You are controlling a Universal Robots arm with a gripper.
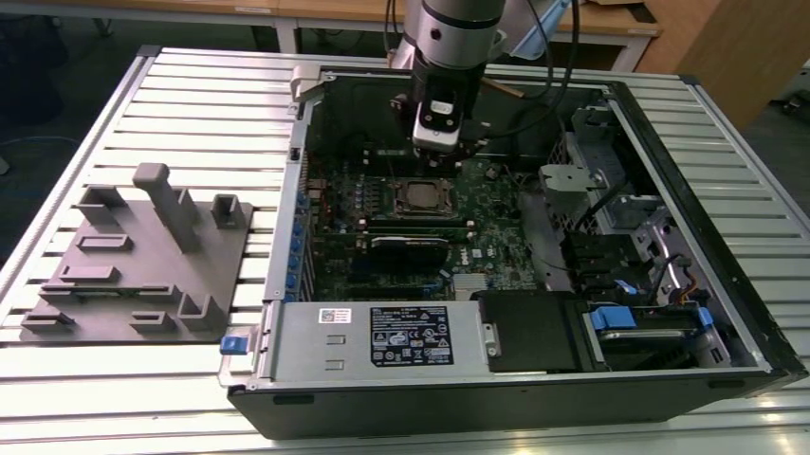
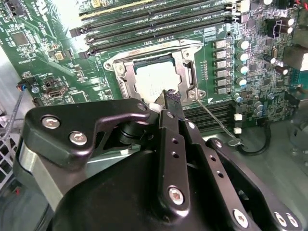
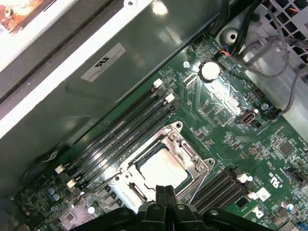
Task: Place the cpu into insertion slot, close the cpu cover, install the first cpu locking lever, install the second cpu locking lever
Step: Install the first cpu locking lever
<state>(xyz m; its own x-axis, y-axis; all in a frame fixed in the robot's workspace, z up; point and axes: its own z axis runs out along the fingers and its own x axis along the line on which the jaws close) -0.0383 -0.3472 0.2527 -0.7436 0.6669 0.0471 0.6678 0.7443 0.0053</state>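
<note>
Inside the open computer case, your gripper hangs clenched on nothing just above the cpu, seated in the insertion slot under the lowered cpu cover on the green motherboard.

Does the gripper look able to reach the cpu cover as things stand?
Probably yes: the gripper hangs just above the cpu cover, and nothing stands between them.
</note>
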